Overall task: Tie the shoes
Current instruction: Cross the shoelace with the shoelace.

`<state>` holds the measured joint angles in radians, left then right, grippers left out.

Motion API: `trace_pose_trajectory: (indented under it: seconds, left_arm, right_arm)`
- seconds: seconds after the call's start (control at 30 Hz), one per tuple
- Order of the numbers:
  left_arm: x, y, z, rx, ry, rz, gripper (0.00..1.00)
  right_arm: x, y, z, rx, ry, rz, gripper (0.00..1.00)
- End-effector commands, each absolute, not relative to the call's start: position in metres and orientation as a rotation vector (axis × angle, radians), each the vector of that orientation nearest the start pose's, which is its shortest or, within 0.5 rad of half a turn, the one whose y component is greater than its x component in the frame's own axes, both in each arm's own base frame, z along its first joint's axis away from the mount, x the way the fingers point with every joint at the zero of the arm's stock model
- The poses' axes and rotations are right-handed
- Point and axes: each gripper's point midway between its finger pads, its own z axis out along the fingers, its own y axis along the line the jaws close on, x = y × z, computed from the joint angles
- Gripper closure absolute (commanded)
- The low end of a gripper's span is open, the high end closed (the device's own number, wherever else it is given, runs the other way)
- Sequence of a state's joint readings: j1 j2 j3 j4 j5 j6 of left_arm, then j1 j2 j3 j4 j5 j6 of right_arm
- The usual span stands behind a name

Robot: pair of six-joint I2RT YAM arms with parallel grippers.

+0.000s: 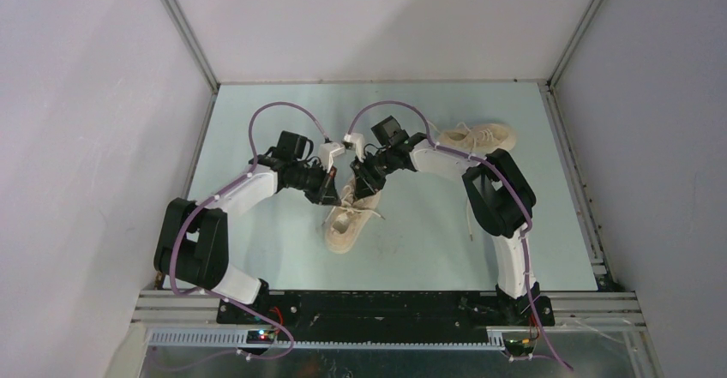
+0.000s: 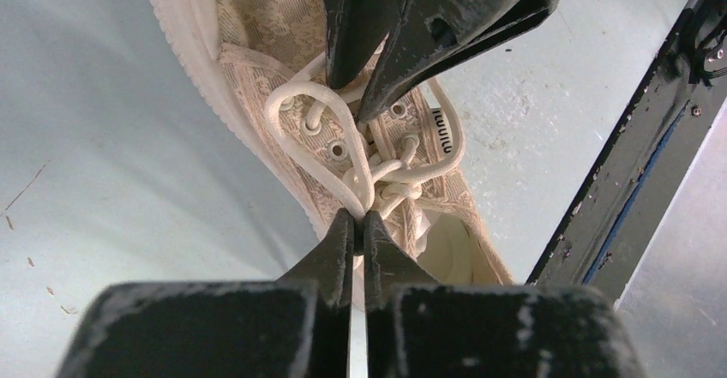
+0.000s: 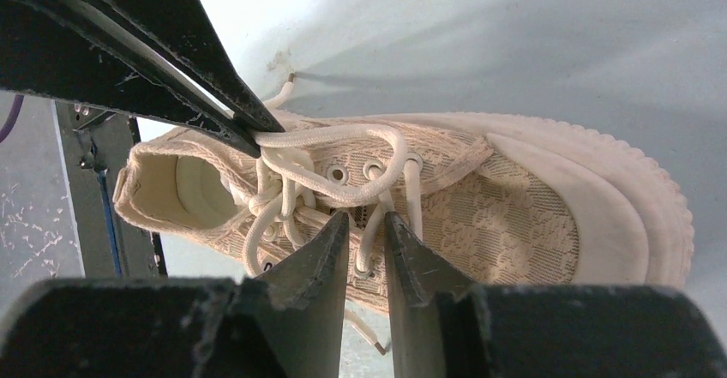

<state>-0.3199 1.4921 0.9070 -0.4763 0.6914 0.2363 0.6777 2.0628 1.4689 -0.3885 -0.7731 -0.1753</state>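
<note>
One cream shoe (image 1: pixel 345 224) lies mid-table, toe toward the arms, and both grippers meet over its laces. My left gripper (image 2: pixel 360 217) is shut on the base of a white lace loop (image 2: pixel 319 114) just by the knot (image 2: pixel 396 191). In the right wrist view its tips (image 3: pixel 261 134) pinch that same loop (image 3: pixel 377 138). My right gripper (image 3: pixel 367 219) stands narrowly open over the eyelets, with one lace strand (image 3: pixel 374 224) running between its tips. The second shoe (image 1: pixel 480 138) lies at the back right behind the right arm, with its laces loose.
A loose lace (image 1: pixel 470 215) from the far shoe trails down the table beside the right arm. The black front rail (image 2: pixel 617 198) runs close to the heel of the near shoe. Walls enclose the table on three sides.
</note>
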Motion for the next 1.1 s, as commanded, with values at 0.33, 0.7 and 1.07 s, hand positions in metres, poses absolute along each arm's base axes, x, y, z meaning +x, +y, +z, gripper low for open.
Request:
trace_pose_trajectory:
  seconds: [0.33, 0.7, 1.07]
  left_arm:
    - [0.268, -0.220, 0.086, 0.981, 2.249, -0.962, 1.00]
    - [0.272, -0.224, 0.083, 0.889, 2.277, -1.015, 1.00]
    - [0.271, -0.223, 0.081, 0.871, 2.286, -1.035, 1.00]
  right_arm:
    - [0.249, 0.435, 0.098, -1.513, 1.908, 1.311, 0.74]
    - [0.240, 0.445, 0.098, -1.496, 1.924, 1.356, 0.74]
    - [0.229, 0.450, 0.106, -1.451, 1.929, 1.492, 0.73]
